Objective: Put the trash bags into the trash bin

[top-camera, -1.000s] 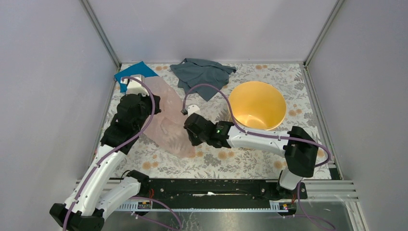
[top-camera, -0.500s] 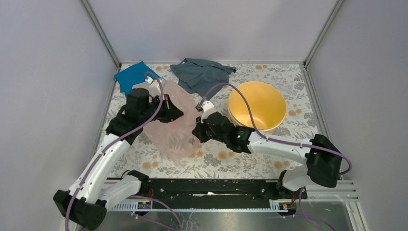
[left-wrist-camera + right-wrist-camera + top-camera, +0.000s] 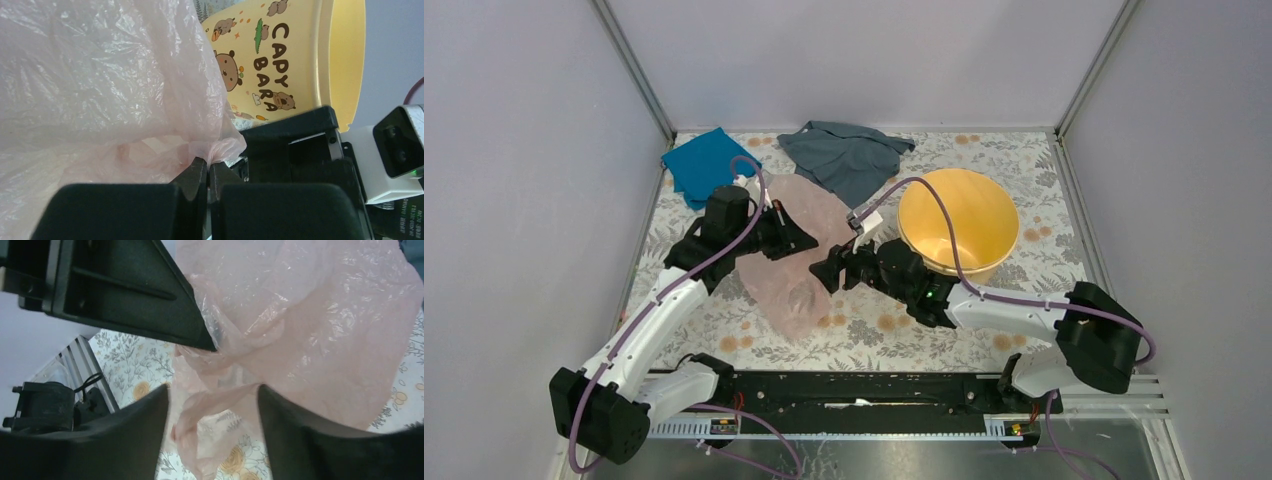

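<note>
The trash bag (image 3: 790, 285) is a wrinkly pale pink film, hanging from my left gripper (image 3: 810, 243) down to the flowered table. In the left wrist view my left gripper (image 3: 208, 164) is shut on a bunched edge of the bag (image 3: 100, 85). The yellow-orange trash bin (image 3: 280, 55) stands just beyond it. The bin (image 3: 959, 215) stands upright right of the bag, and nothing shows inside it. My right gripper (image 3: 823, 274) faces the bag from the right. In the right wrist view it (image 3: 212, 407) stands open with a loose fold of bag (image 3: 310, 325) between its fingers.
A teal cloth (image 3: 704, 163) lies at the back left and a grey cloth (image 3: 844, 155) at the back middle. Grey walls close in the table on three sides. A black rail (image 3: 864, 390) runs along the near edge.
My left gripper has carried the bag's edge rightward, away from the teal cloth and toward the bin. My right gripper has swung up to the bag and its jaws have opened.
</note>
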### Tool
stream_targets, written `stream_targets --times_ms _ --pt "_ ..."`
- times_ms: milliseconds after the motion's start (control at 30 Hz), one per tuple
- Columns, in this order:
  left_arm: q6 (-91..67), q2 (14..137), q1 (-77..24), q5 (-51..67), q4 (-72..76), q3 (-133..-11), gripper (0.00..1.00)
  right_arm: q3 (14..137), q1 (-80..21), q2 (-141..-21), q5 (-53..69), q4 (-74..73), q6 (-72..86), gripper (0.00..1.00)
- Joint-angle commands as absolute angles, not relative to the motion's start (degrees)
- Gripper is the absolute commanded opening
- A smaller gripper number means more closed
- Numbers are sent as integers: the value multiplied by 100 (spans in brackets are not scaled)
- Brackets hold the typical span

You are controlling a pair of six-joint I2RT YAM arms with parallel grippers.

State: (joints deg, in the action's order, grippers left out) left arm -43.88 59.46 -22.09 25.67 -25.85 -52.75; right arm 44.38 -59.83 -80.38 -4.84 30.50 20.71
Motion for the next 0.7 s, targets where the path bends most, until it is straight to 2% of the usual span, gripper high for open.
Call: stream_targets --times_ms 0,67,167,300,433,500,567,600,667 --pt "-4601 6008 -2197 2582 -2155 -5317 0 4660 -5968 -8406 -397 3925 1654 78" --pt "-4510 6065 -2196 2576 -2223 -5406 0 4790 -5968 -8585 -379 3888 1509 89" --pt "-4378 6137 -2189 2545 -2340 -5514 0 4887 -5966 -8795 -538 3987 1549 95" --pt "-4359 6123 -2191 2644 -2309 -5501 0 4974 -5973 -8984 -999 4212 1753 95" --pt "-4346 6065 -2188 2646 -2283 -5462 0 5185 -6016 -9342 -1348 4490 2079 89" --pt "-4335 6052 -2180 2713 -2283 -5493 0 5326 -6084 -9506 -1515 4610 2150 83" --pt "-4287 6011 -2168 2777 -2335 -5569 3 5396 -6159 -9625 -1613 4819 2159 73" --pt "-4215 5974 -2146 2773 -2425 -5655 10 5423 -6189 -9658 -1650 4911 2154 63" --pt "-4000 5815 -2117 2601 -2739 -5894 33 5441 -6209 -9649 -1662 4884 2180 39"
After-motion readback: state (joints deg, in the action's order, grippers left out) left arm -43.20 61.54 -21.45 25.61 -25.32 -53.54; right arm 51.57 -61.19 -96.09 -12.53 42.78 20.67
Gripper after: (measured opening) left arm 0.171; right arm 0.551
